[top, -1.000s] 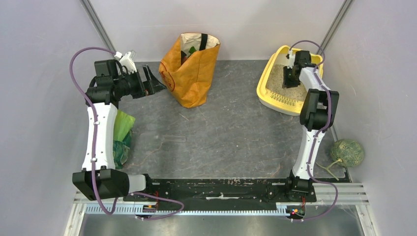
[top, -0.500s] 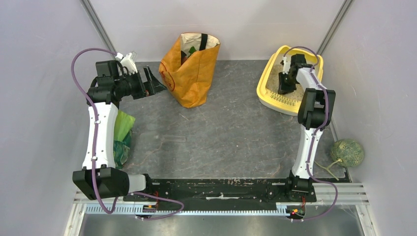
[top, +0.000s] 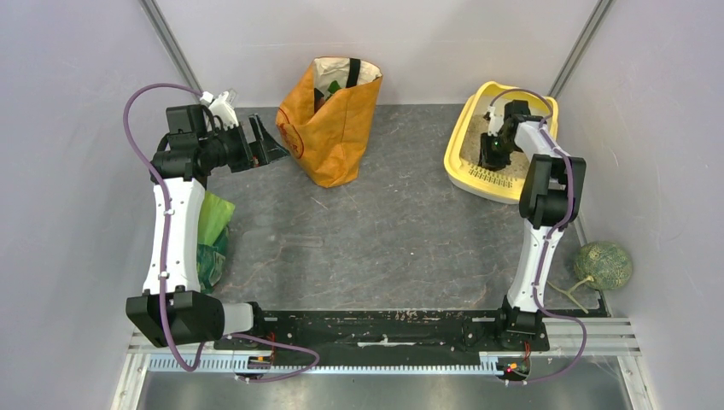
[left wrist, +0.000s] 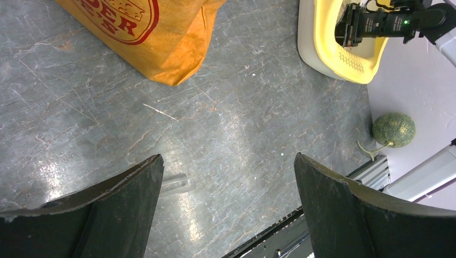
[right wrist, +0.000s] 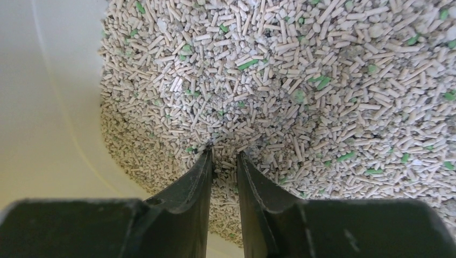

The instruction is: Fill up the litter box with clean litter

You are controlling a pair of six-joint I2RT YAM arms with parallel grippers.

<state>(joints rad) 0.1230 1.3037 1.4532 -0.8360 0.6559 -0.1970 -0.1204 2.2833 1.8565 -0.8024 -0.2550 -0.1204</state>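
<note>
The yellow litter box (top: 455, 155) stands at the far right of the table and shows again in the left wrist view (left wrist: 328, 56). Beige pellet litter with green flecks (right wrist: 301, 80) covers its floor beside the white inner wall (right wrist: 48, 107). My right gripper (top: 490, 158) reaches down into the box. Its jaws stand a narrow gap apart, tips (right wrist: 224, 153) dug into the litter, gripping nothing solid. My left gripper (top: 269, 141) hangs wide open above the table at the far left, empty (left wrist: 228, 157). The green litter bag (top: 212, 231) lies under my left arm.
An orange shopping bag (top: 335, 120) stands upright at the back middle, close to the right of my left gripper. A green melon (top: 603, 265) lies near the right wall. A small clear tube (left wrist: 175, 185) lies on the grey tabletop below my left gripper.
My right gripper has swept across the litter toward the near-left end of the box, by the slotted lip, closing slightly. The left arm has stayed put.
</note>
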